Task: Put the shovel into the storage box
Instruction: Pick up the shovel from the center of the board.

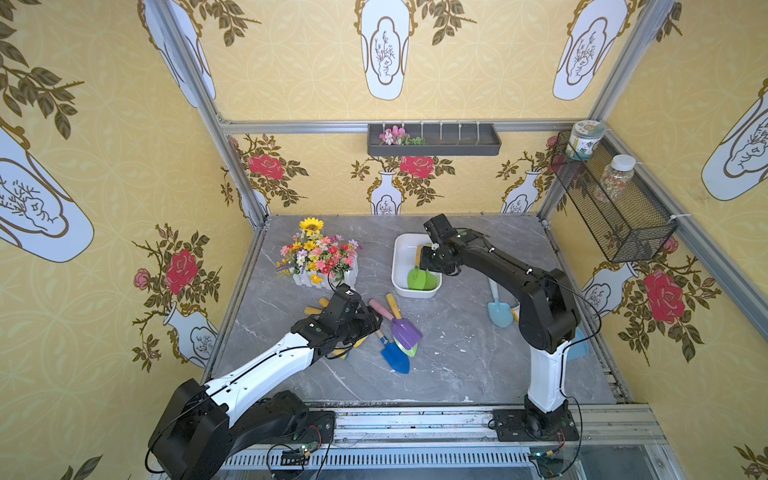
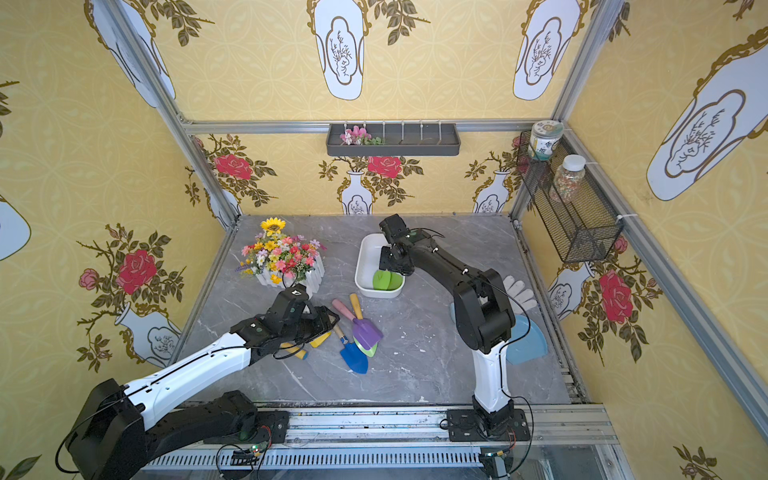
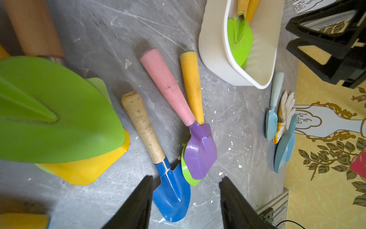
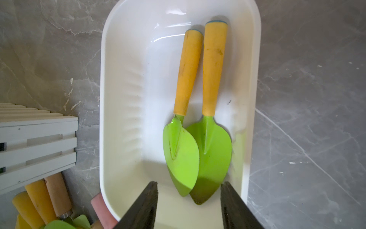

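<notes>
Lifting the right hand (image 4: 189,183) straight up should spare the storage box (image 4: 111,99) — jaws parted, empty, two green shovels (image 4: 182,150) inside just beneath; the left hand (image 3: 186,178), parted and seemingly empty, hovers over a blue shovel (image 3: 172,190).

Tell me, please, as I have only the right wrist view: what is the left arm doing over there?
Observer: The left gripper hovers over the table, jaws open and empty.
Operator: What lies under it?
Observer: A blue shovel with a wooden handle, right below the jaws.
Operator: Thank you. Is anything loose on my arm's side?
Observer: Yes, a light blue shovel lies on the table beside the right arm, outside the storage box.
</notes>
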Tool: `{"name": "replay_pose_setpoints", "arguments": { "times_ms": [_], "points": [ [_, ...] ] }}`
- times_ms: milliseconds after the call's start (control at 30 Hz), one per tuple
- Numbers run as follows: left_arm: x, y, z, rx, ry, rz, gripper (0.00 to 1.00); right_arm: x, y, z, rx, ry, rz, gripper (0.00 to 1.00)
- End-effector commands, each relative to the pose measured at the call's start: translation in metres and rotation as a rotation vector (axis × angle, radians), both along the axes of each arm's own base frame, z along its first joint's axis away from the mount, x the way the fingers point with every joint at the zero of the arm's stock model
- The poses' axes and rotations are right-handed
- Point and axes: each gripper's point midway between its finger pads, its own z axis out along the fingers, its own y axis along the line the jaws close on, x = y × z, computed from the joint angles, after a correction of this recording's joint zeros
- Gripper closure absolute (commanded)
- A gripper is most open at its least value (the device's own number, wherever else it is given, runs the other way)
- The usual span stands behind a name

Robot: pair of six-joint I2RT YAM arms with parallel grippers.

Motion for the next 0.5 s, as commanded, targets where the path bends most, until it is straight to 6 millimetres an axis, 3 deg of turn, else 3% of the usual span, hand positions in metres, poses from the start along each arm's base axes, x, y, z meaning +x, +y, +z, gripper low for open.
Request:
{"name": "replay_pose_setpoints", "arguments": {
  "times_ms": [0,467],
  "points": [
    [0.002,-0.006,0.0,-0.016,-0.002,-0.026,0.42,-0.009,-0.005,0.005,-0.013,-0.016,0.012,0.44],
    [0.011,-0.039,0.005,-0.058,-0.01,-0.124,0.43,-0.049,-0.054,0.011,-0.045,-0.018,-0.056,0.4]
  ]
}}
